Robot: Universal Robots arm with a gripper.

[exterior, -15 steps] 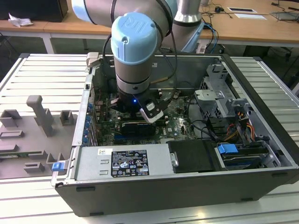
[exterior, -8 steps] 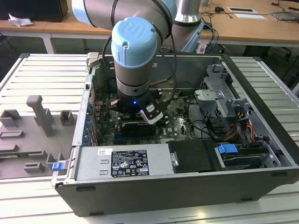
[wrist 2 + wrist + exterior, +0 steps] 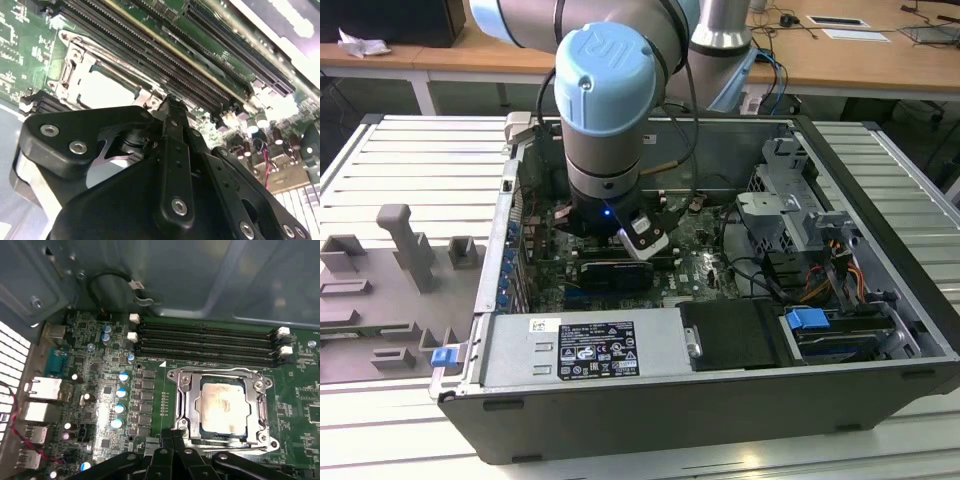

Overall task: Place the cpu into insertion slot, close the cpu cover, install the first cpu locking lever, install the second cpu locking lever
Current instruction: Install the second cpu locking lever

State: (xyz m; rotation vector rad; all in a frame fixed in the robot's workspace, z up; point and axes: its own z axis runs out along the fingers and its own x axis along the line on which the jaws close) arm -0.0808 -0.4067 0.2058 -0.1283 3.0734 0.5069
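The cpu lies flat in its socket on the green motherboard, pale metal top facing up; it is also in the second wrist view. The cpu cover, a silvery frame, is down around it, with its edge visible as well. A thin metal lever wire runs along the socket side nearest the fingers. My gripper is shut, its black fingertips pressed together right at that socket edge. Nothing shows between the fingers. In the exterior view the arm reaches down into the open computer case.
Black memory slots run along the socket's far side. Blue-topped capacitors and rear ports stand beside it. A long black card, power supply and drive cage crowd the case. A grey fixture sits at the exterior view's left.
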